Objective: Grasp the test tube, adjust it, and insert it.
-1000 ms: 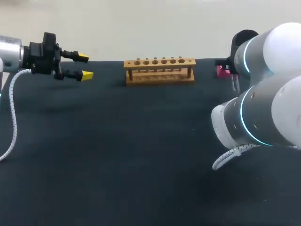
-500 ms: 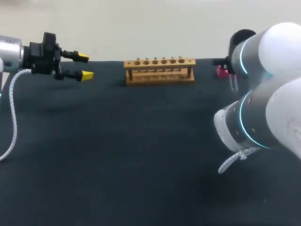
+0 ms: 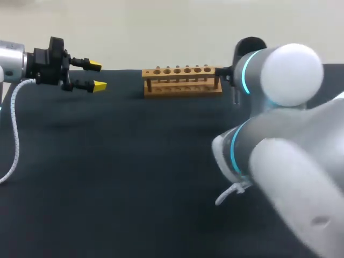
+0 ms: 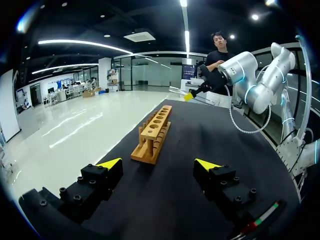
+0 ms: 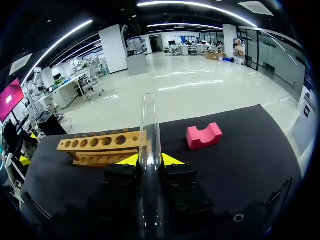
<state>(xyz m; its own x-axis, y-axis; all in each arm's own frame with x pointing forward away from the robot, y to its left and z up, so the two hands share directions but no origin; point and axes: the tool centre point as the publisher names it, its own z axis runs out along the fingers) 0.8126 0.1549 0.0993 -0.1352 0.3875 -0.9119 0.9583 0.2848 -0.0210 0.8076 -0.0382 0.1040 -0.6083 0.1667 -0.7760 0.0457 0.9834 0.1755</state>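
A clear glass test tube (image 5: 149, 127) is held tilted between the yellow tips of my right gripper (image 5: 150, 160), which is shut on it. Just ahead of that gripper, slightly to one side, lies the wooden rack (image 5: 102, 146) with a row of holes. In the head view the rack (image 3: 183, 80) sits at the table's back middle, and my right arm's wrist (image 3: 244, 59) is at the rack's right end, hiding its gripper. My left gripper (image 3: 92, 76) hangs open and empty at the far left. The left wrist view faces the rack (image 4: 154, 135) lengthwise.
A pink notched block (image 5: 204, 136) lies on the black table beyond the right gripper, beside the rack's end. My right arm's big white links (image 3: 285, 161) fill the head view's right side. A white cable (image 3: 12, 134) hangs from the left arm.
My right arm has swung left toward the rack's right end with the tube in its gripper, and now hides the pink block in the head view. The left arm has not moved.
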